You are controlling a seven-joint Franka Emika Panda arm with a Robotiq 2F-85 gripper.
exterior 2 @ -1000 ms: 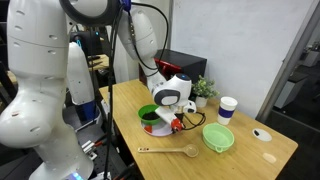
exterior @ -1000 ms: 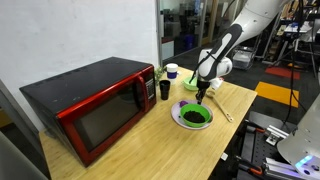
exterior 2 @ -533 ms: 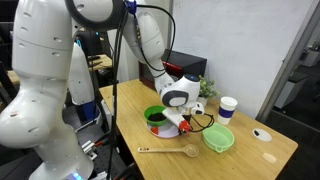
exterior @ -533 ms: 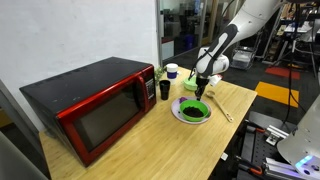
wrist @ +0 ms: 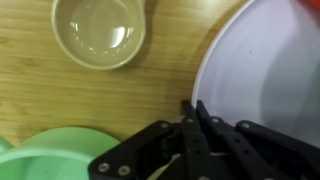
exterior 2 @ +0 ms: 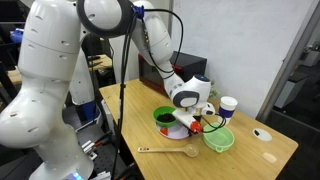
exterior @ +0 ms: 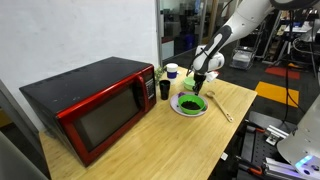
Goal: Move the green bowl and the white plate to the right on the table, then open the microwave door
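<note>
The white plate (exterior: pixel 190 104) with a dark-filled green bowl on it lies on the table (exterior: pixel 150 150), to the right of the red microwave door (exterior: pixel 100 118), which is closed. It also shows in an exterior view (exterior 2: pixel 168 120) and as a white rim in the wrist view (wrist: pixel 265 70). My gripper (exterior: pixel 199 92) (exterior 2: pixel 195 122) (wrist: pixel 193 110) is shut on the plate's rim, one finger on each side. The light green bowl (exterior 2: pixel 218 138) sits just beside the gripper, at the lower left of the wrist view (wrist: pixel 50 155).
A wooden spoon (exterior 2: pixel 170 151) lies near the table's front edge. A white cup (exterior 2: pixel 227 108), a small plant (exterior 2: pixel 204 90) and a black cup (exterior: pixel 164 89) stand by the microwave. The spoon's head lies near the bowl.
My gripper has moved away from the microwave side toward the light green bowl, and the white plate has slid along with it.
</note>
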